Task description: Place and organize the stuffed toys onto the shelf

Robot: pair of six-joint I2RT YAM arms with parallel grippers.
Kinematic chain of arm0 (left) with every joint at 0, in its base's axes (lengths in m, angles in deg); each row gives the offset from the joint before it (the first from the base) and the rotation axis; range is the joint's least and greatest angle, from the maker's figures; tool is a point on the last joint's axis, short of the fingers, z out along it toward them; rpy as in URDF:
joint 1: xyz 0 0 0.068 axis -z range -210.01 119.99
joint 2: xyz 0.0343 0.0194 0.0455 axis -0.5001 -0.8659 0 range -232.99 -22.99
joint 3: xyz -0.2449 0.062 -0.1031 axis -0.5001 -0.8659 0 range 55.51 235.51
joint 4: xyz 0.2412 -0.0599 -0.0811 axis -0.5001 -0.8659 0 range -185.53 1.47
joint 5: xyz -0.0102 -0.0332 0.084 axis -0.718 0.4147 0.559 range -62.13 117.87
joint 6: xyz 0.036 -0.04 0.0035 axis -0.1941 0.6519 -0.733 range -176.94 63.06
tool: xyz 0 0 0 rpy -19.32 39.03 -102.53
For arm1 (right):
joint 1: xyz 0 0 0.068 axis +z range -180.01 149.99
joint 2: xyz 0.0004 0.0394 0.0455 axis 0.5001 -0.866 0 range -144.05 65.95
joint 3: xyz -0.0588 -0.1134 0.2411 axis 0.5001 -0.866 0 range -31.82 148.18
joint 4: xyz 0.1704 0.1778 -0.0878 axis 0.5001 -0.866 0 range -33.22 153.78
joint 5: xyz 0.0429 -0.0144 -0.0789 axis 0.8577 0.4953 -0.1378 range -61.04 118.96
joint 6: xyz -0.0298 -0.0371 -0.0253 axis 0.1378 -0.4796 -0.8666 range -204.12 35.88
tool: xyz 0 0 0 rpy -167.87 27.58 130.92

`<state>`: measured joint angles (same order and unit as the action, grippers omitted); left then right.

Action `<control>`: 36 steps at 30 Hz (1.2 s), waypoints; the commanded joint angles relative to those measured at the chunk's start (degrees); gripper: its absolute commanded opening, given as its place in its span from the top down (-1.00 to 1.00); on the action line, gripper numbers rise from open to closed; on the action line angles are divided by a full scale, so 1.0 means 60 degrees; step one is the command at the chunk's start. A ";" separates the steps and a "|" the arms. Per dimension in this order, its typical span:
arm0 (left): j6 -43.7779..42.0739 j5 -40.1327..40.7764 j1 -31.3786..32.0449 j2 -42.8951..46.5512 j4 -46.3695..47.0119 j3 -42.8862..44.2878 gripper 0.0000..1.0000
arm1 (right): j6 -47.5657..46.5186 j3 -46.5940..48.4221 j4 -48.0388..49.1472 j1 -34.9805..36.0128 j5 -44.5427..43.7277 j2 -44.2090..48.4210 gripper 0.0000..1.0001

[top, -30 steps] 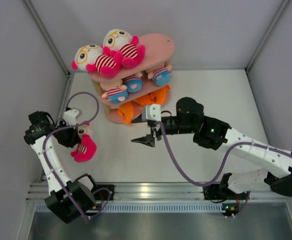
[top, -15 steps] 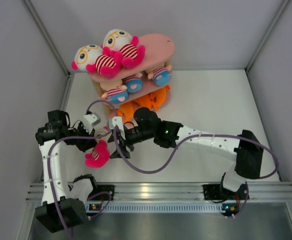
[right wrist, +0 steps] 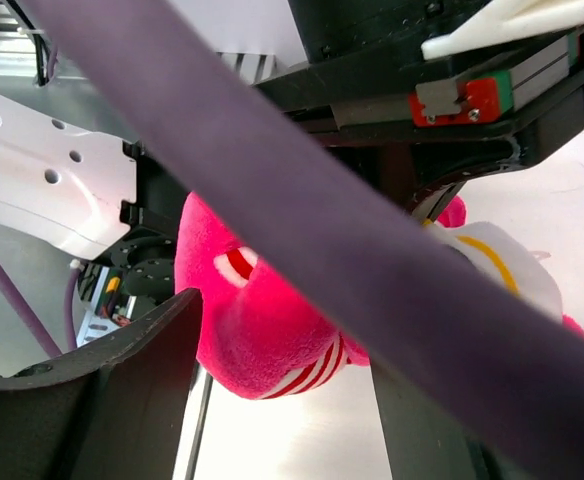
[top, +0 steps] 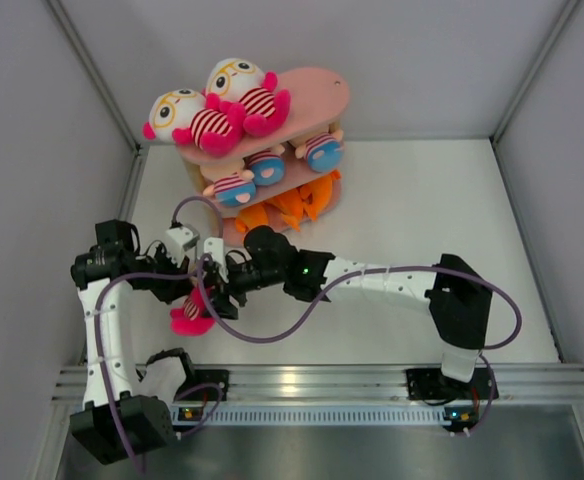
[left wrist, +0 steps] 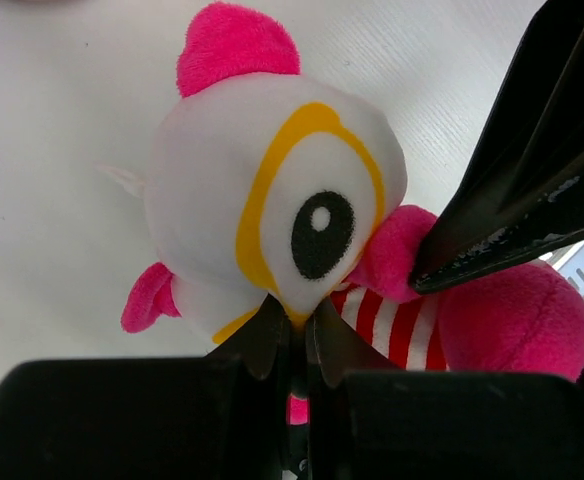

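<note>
A white-headed doll with yellow glasses, magenta limbs and a striped shirt (left wrist: 292, 200) hangs from my left gripper (left wrist: 294, 335), which is shut on the lower edge of its head. In the top view the doll (top: 186, 319) hangs low at the left, under both grippers. My right gripper (right wrist: 282, 400) is open, its jaws either side of the doll's magenta body (right wrist: 262, 330). One right finger (left wrist: 517, 195) touches the doll's arm. The pink shelf (top: 322, 88) stands at the back with two white-headed dolls (top: 212, 110) on top, peach-headed dolls (top: 237, 187) in the middle and orange sharks (top: 292, 205) below.
Grey walls close in the white table (top: 422, 210) at left, back and right. A purple cable (right wrist: 302, 200) (top: 262, 335) crosses the right wrist view, and cables loop near both grippers. The right part of the shelf's top board is bare.
My right arm has swung left from the shelf's front to the held doll and now straddles its body. My left gripper carried the doll right, then held still.
</note>
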<state>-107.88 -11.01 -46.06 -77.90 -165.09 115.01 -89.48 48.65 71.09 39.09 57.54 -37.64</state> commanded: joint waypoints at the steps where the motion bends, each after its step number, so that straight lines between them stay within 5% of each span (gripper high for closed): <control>1: -0.0489 -0.0392 0.0127 0.0056 -0.1084 0.0014 1.00 | 0.0045 0.0081 0.0320 0.0260 0.0231 -0.0079 -0.30; 5: -0.0519 -0.0274 0.0127 -0.0148 -0.1084 0.0029 1.00 | -0.0116 -0.0388 0.0524 0.0392 0.0525 0.0228 -0.32; 7: -0.0534 -0.0318 0.0127 -0.0207 -0.1069 0.0087 1.00 | -0.0116 -0.0433 0.0554 0.0480 0.0467 0.0229 -0.18; 8: -0.0534 -0.0318 0.0127 -0.0251 -0.1084 0.0116 1.00 | -0.0102 -0.0389 0.0510 0.0509 0.0336 0.0215 -0.04; 9: -0.0534 -0.0347 0.0141 -0.0266 -0.1098 0.0146 1.00 | -0.0087 -0.0316 0.0466 0.0510 0.0291 0.0185 0.32; 14: -0.0548 -0.0128 0.0127 -0.0193 -0.1069 0.0219 1.00 | -0.0627 -0.0257 -0.0176 0.0510 0.0232 0.0550 1.00; 18: -0.0403 0.0165 0.0127 -0.0237 -0.1055 0.0380 0.78 | -0.1520 -0.0519 -0.1068 0.0510 0.0320 0.1384 1.00; 21: -0.0037 0.0384 0.0127 -0.0266 -0.1069 0.0687 -0.09 | -0.2239 -0.0797 -0.2573 0.0451 0.0495 0.2307 1.00; 24: 0.0300 0.0807 0.0127 -0.0266 -0.1069 0.0790 -0.35 | -0.2664 -0.1090 -0.4215 0.0203 0.0613 0.3346 1.00; 29: 0.0550 0.1278 0.0112 -0.0325 -0.1054 0.0688 -0.40 | -0.3002 -0.2086 -0.8216 -0.0631 0.0000 0.5280 1.00; 32: 0.0579 0.1235 0.0112 -0.0529 -0.1054 0.0659 -0.40 | -0.3715 -0.2687 -0.9781 -0.2107 -0.0511 0.6291 1.00; 36: 0.0653 0.0986 0.0112 -0.0837 -0.0938 0.0586 -0.40 | -0.5474 -0.3070 -0.8840 -0.4960 -0.3179 0.7406 1.00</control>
<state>-104.60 -4.01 -45.28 -81.86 -166.95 117.96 -112.54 29.88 20.12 17.46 49.89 3.02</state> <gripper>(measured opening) 0.700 0.039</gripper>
